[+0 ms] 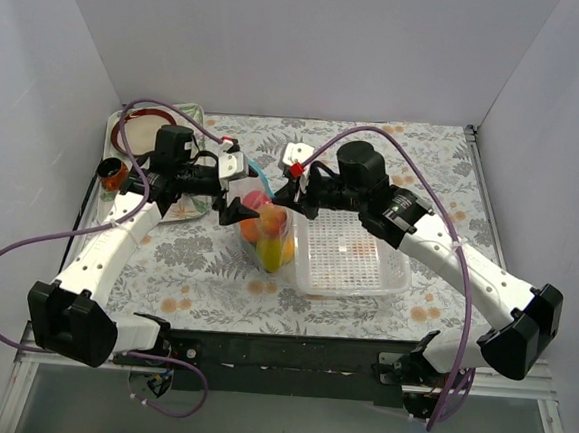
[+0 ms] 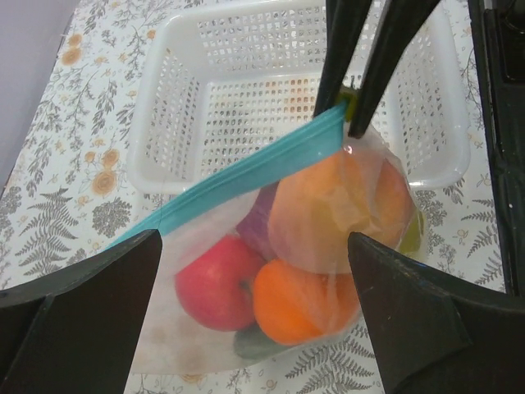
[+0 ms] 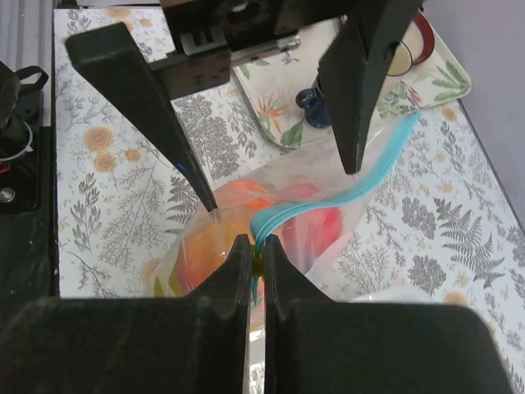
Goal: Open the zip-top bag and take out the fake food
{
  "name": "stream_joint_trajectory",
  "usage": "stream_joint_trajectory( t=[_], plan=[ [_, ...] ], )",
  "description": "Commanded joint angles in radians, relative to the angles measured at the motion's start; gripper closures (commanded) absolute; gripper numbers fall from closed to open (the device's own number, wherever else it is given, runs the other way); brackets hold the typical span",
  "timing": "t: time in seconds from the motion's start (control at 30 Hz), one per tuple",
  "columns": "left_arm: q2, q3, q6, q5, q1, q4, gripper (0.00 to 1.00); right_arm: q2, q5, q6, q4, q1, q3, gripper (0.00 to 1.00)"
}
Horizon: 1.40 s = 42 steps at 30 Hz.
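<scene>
Right claw (image 3: 256, 246): I am pressing it together on the end of the strip (image 2: 246, 176) nearest the basket (image 2: 164, 98). I am pinching there so the mouth of the bag (image 2: 246, 328) is facing up and the load is sagging below it.
Left claw (image 2: 253, 236): I am holding it spread wide, one finger on each side of the bag, on the side away from the basket. It is touching nothing I can see. I judge it is lining up on the strip's free end, so the two claws can pull against each other.
Bag: it is hanging just outside the basket's left wall. Its strip is looking sealed along its length. I cannot tell whether its bottom is resting on the counter (image 1: 196, 259).
Food (image 2: 308, 246): all of it is sitting inside the bag, with orange, red, purple and green pieces crowding together.
Basket: it is sitting close by, I judge as the drop spot.
Writing: I am finding no brand, label or lettering. The counter is showing only ferns and flowers.
</scene>
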<state>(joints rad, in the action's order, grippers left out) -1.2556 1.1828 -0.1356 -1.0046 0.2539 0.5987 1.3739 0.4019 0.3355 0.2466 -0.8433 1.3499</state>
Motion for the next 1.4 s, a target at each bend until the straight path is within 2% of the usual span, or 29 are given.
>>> stream_joint_trajectory(
  t=[0.0, 0.17, 0.33, 0.57, 0.63, 0.73, 0.8, 0.9, 1.1, 1.2, 1.37],
  plan=[
    [-0.019, 0.047, 0.044, -0.055, 0.015, -0.066, 0.02, -0.006, 0.069, 0.039, -0.061, -0.025, -0.003, 0.99],
    [-0.018, 0.095, 0.076, -0.06, 0.021, -0.057, 0.02, 0.083, 0.066, 0.092, 0.068, -0.065, 0.077, 0.99],
    [0.033, 0.095, -0.002, -0.077, 0.021, 0.101, 0.02, 0.151, -0.009, 0.157, 0.158, -0.097, 0.143, 0.99],
    [0.073, 0.037, -0.125, -0.074, 0.022, 0.289, 0.02, 0.117, -0.139, 0.229, 0.132, -0.103, 0.137, 0.99],
    [0.07, 0.031, -0.124, -0.074, 0.021, 0.289, 0.04, 0.106, -0.156, 0.238, 0.115, -0.103, 0.134, 0.99],
    [0.055, 0.023, -0.134, -0.063, 0.021, 0.297, 0.13, 0.094, -0.198, 0.258, 0.08, -0.108, 0.117, 0.99],
    [0.042, 0.014, -0.156, -0.049, 0.021, 0.311, 0.15, 0.09, -0.189, 0.273, 0.072, -0.109, 0.121, 0.99],
    [0.038, -0.005, -0.154, -0.031, 0.022, 0.256, 0.11, 0.086, -0.155, 0.278, 0.088, -0.119, 0.132, 0.99],
    [0.036, 0.038, -0.021, -0.022, 0.022, 0.056, 0.02, 0.094, -0.164, 0.269, 0.14, -0.152, 0.129, 0.99],
    [0.041, 0.058, 0.042, -0.037, 0.022, 0.009, 0.02, 0.09, -0.169, 0.26, 0.142, -0.161, 0.112, 0.99],
    [0.042, 0.015, 0.03, -0.043, 0.022, -0.019, 0.02, 0.09, -0.173, 0.261, 0.125, -0.183, 0.109, 0.99]
  ],
)
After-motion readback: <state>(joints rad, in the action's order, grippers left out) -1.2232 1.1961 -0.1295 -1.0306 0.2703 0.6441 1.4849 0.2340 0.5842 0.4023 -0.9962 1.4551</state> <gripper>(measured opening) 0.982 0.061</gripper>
